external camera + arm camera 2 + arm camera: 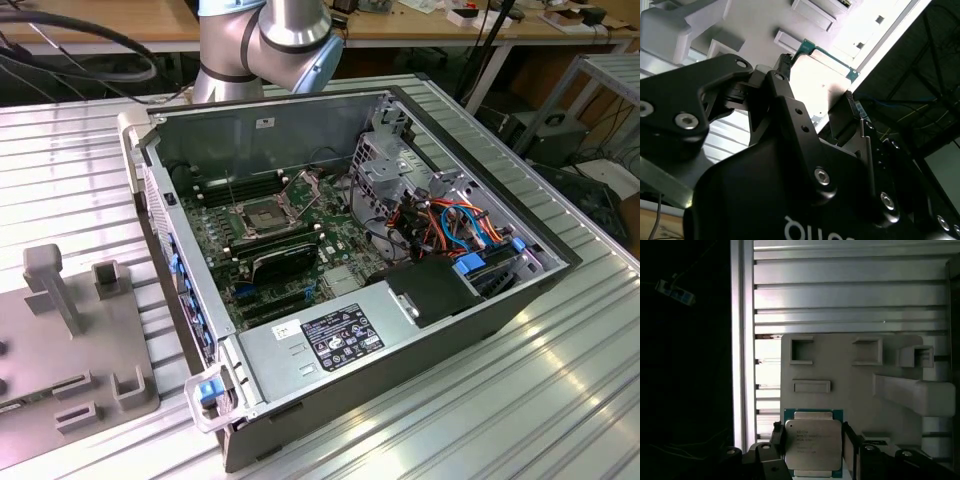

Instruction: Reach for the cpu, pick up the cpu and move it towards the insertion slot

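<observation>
Black and angular, the two-fingered gripper [819, 82] sits closest to the lens in the second wrist view. Its fingers [785, 62] are pressed against opposite edges of the cpu [827, 75], a small, thin, square, silvery chip with a green border. The first wrist view shows the same clamp, with the gripper [812, 440] closed on the cpu [812, 450] from both sides. The chip is face-up in front of a pale grey moulded fixture plate [840, 370] with raised rectangular pockets. It has left that plate.

The exterior view shows the grey fixture plate [60, 330] on a ribbed aluminium table [560, 400], beside an open dark computer case [260, 135]. Inside the case, the insertion slot [262, 217], a square socket with a shiny metal frame and a dark centre, lies on the green motherboard [335, 235], well apart from the plate. A silver robot arm [270, 40] rises behind the case.
</observation>
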Robot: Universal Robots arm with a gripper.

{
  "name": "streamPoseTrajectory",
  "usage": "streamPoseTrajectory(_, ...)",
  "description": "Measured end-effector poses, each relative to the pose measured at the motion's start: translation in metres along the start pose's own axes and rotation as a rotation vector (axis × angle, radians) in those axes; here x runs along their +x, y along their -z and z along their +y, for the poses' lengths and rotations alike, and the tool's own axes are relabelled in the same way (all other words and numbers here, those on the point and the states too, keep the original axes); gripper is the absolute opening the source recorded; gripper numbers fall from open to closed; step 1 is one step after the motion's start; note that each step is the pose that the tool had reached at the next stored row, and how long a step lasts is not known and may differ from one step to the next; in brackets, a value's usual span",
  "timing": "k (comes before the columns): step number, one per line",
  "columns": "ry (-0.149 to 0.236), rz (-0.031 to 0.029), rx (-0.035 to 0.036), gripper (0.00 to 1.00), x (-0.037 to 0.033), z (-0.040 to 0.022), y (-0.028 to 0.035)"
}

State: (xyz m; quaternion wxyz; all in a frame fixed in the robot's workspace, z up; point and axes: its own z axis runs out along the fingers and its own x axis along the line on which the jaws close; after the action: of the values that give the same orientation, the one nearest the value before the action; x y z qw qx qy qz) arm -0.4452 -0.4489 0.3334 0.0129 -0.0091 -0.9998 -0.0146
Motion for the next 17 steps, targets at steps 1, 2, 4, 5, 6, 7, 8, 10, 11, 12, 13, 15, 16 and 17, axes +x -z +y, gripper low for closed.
streamPoseTrajectory(1, 0.0, 0.0, 0.0, 0.55, 0.0001, 0.0001, 0.0027)
streamPoseTrajectory(2, 0.0, 0.0, 0.0, 0.55, 0.0001, 0.0001, 0.0043)
streamPoseTrajectory(4, 0.0, 0.0, 0.0, 0.55, 0.0002, 0.0002, 0.0082)
streamPoseTrajectory(5, 0.0, 0.0001, 0.0, 0.55, 0.0003, 0.0003, 0.0099)
streamPoseTrajectory(6, 0.0, -0.0001, 0.0, 0.55, 0.0003, 0.0004, 0.0121)
streamPoseTrajectory(7, 0.0, 0.0001, 0.0, 0.55, 0.0004, 0.0004, 0.0143)
streamPoseTrajectory(8, 0.0, 0.0, 0.0, 0.55, 0.0005, 0.0006, 0.0189)
streamPoseTrajectory(10, 0.0, 0.0, 0.0, 0.55, 0.0006, 0.0008, 0.0265)
streamPoseTrajectory(11, 0.0, -0.0001, -0.0001, 0.55, 0.0006, 0.0009, 0.0297)
streamPoseTrajectory(12, 0.0, 0.0, 0.0, 0.55, 0.0006, 0.0009, 0.0321)
streamPoseTrajectory(13, 0.0, 0.0, 0.0, 0.55, 0.0006, 0.001, 0.0341)
streamPoseTrajectory(15, 0.0, 0.0001, 0.0, 0.55, 0.0006, 0.0011, 0.0385)
streamPoseTrajectory(16, 0.0, 0.0, 0.0, 0.55, 0.0006, 0.0012, 0.04)
streamPoseTrajectory(17, 0.0, -0.0001, -0.0001, 0.55, 0.0006, 0.0012, 0.0418)
